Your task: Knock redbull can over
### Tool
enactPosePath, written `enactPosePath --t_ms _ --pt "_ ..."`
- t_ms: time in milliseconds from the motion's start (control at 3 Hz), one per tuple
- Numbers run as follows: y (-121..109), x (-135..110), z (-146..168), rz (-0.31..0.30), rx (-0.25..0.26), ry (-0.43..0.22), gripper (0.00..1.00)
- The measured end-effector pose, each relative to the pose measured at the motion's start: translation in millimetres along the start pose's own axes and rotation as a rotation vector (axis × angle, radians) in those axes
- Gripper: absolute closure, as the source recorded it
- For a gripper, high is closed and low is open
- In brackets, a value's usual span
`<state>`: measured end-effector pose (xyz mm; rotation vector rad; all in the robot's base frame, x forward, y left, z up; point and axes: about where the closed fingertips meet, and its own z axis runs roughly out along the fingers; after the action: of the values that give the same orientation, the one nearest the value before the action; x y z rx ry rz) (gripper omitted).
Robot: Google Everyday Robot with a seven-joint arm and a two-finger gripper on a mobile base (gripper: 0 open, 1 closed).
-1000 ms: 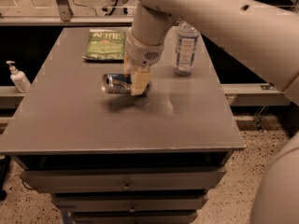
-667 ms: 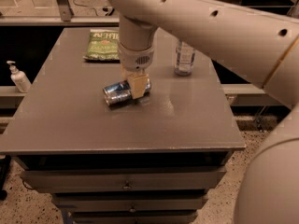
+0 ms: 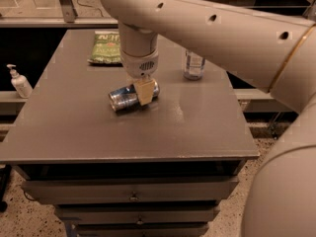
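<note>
The redbull can (image 3: pixel 124 97), silver and blue, lies on its side near the middle of the grey table (image 3: pixel 74 127), its end facing front left. My gripper (image 3: pixel 144 92) hangs straight down from the white arm and overlaps the can's right end. The beige fingertip (image 3: pixel 145 90) sits in front of the can.
A clear water bottle (image 3: pixel 193 64) stands at the back right of the table. A green snack bag (image 3: pixel 106 48) lies at the back left. A white pump bottle (image 3: pixel 19 82) stands on a ledge to the left. Drawers are under the table top.
The can has been lowered onto the table and lies flat. The arm has swung so the gripper stays at the can's right end.
</note>
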<state>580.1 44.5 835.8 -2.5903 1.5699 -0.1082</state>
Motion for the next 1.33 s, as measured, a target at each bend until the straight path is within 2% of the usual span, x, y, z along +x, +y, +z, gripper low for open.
enactPosePath --t_ms 333,667,1000,1333 --pt "1.7 -0.4 0.6 -0.009 -0.012 0.035 0.16" --pt "2.5 -1.7 -1.9 -0.008 -0.018 0.038 0.0" --pt "2.5 -1.7 -1.9 -0.008 -0.018 0.038 0.0" --pt "7.5 6.3 -12.7 0.046 -0.007 -0.019 0.0"
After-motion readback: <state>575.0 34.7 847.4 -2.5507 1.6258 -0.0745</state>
